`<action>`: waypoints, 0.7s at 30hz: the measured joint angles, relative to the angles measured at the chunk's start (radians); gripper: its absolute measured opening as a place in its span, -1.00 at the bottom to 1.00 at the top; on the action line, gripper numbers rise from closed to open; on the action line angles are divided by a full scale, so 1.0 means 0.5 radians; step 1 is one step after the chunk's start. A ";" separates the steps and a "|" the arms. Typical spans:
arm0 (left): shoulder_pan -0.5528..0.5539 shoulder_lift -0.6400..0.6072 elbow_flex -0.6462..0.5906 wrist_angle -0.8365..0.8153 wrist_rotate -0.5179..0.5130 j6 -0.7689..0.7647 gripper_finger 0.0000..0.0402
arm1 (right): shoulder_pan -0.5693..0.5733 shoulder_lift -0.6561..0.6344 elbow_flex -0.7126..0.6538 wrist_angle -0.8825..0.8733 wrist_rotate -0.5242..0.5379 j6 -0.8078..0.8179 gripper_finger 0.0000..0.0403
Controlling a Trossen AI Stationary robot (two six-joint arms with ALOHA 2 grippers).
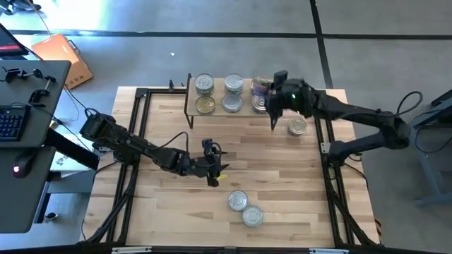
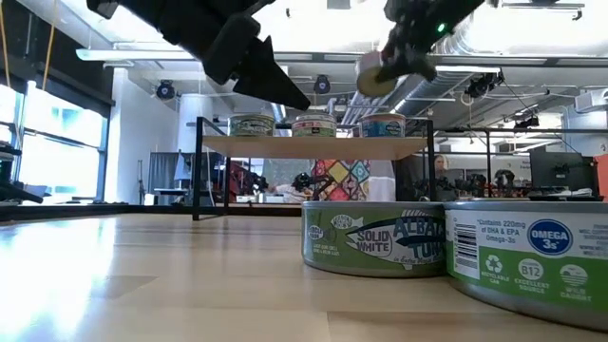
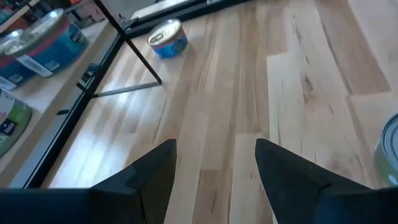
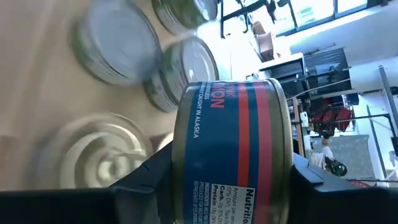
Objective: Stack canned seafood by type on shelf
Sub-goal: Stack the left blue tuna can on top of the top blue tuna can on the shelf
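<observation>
Shelf work is the step in hand: the right gripper squeezes a blue and red can between its two fingers and holds it in the air above the shelf's three o'clock end. The can is tipped on its side, so its round lid faces sideways, not up.

To do this well, the arm should turn the can flat first. Then it should find the can on the shelf that looks the same. A can with a blue label sits at that end of the shelf, so that looks like the right pile. The held can should come straight down on top, edges lined up, and the fingers should let go only when it rests.

More cans wait on the table: one just off the shelf at about four o'clock, and two touching each other near six o'clock.

The left gripper hangs open and empty over the middle of the table.
</observation>
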 joint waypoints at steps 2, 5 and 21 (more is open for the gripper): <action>0.000 0.000 0.000 -0.008 0.000 -0.001 0.05 | -0.120 0.077 0.000 0.095 -0.082 -0.055 -0.17; 0.008 0.000 0.000 -0.006 0.000 -0.001 0.05 | -0.257 0.192 -0.001 0.184 -0.135 -0.112 -0.17; 0.008 0.000 0.000 -0.009 0.001 -0.001 0.05 | -0.397 0.367 -0.002 0.189 -0.196 -0.115 0.04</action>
